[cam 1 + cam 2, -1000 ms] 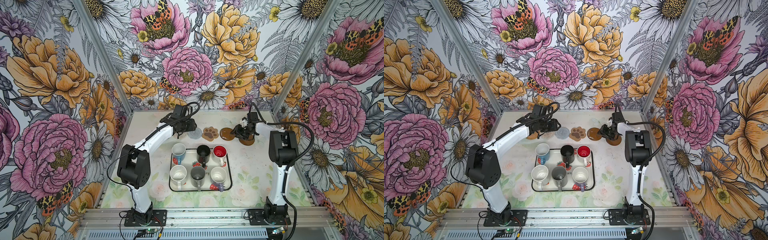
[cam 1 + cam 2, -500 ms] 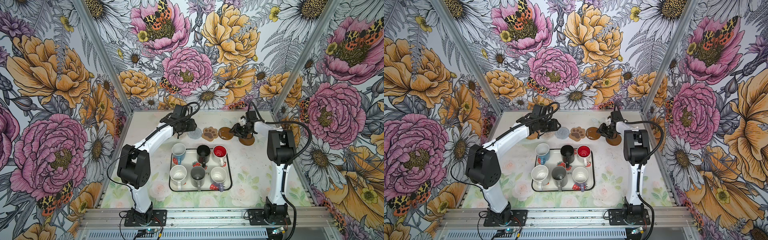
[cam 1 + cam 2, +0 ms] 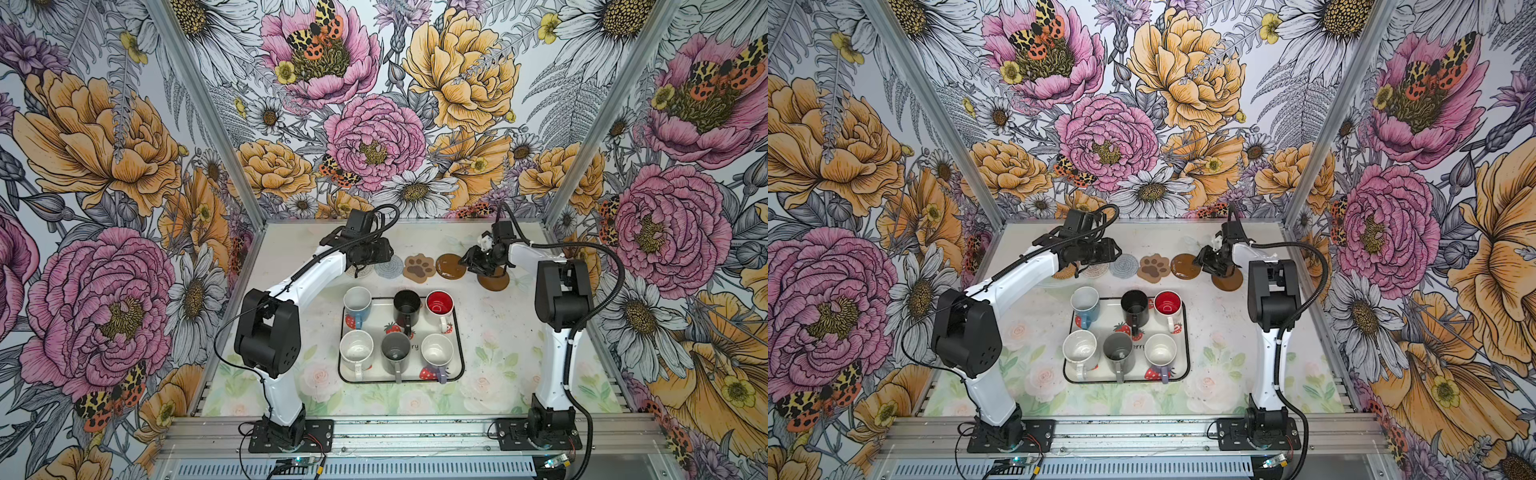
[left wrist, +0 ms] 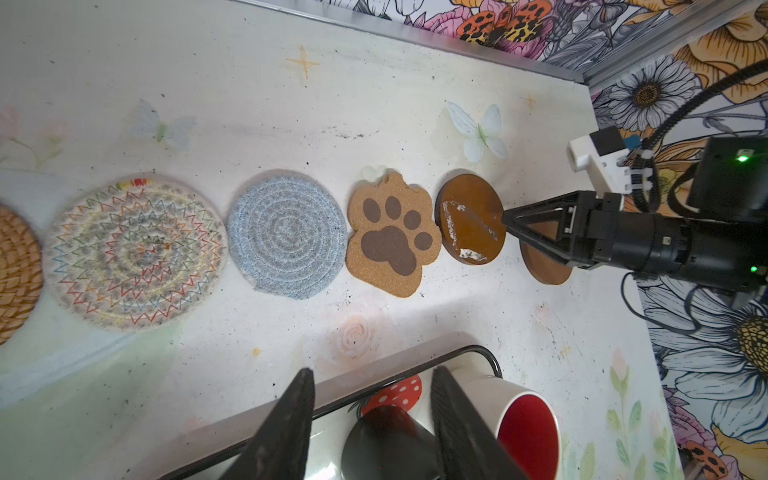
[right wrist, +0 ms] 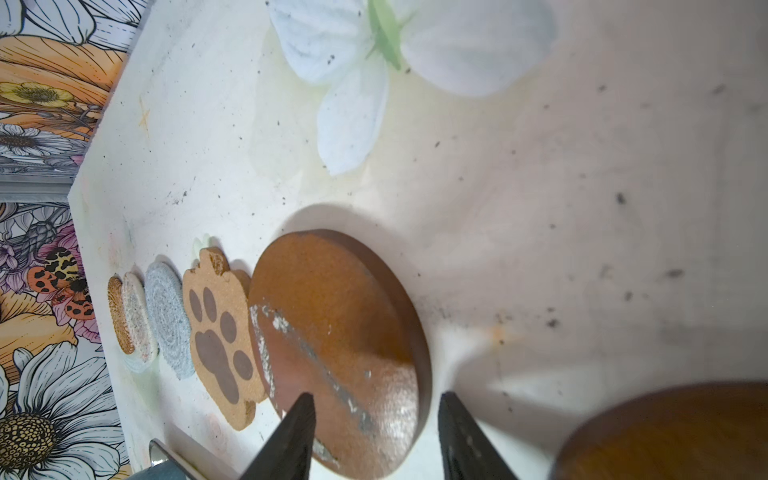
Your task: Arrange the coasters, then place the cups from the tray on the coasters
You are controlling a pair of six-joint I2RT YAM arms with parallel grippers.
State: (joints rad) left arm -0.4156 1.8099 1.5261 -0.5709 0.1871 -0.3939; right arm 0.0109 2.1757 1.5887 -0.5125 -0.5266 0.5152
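Clock read on both top views, 12 at the back wall, centre on the tray. Table: pale floral top. Left arm rises from its base at 7, elbow high, forearm running toward 1, wrist over the 9 end of the coaster row. Right arm stands up from 5, forearm turned toward 10, wrist low. Tray mid-table, long axis 9–3, holds all six mugs upright, handles toward 6: back row light blue mug, black mug, red-lined white mug; front row white mug, grey mug, lavender mug. Coasters lie at 12 of the tray in a row running 9–3: rattan coaster and whitish woven coaster, both partly under the left wrist, grey-blue coaster, paw coaster with toes toward 12 and long axis 12–6, brown disc just beside the paw. Second brown disc sits out of line at 4 of the first, partly hidden under the right wrist. Left gripper: jaws spread, empty; its tips frame the tray rim and black mug, height above them unclear. Right gripper points toward 9, jaws spread, tips straddling the brown disc's 3 edge; contact cannot be told.
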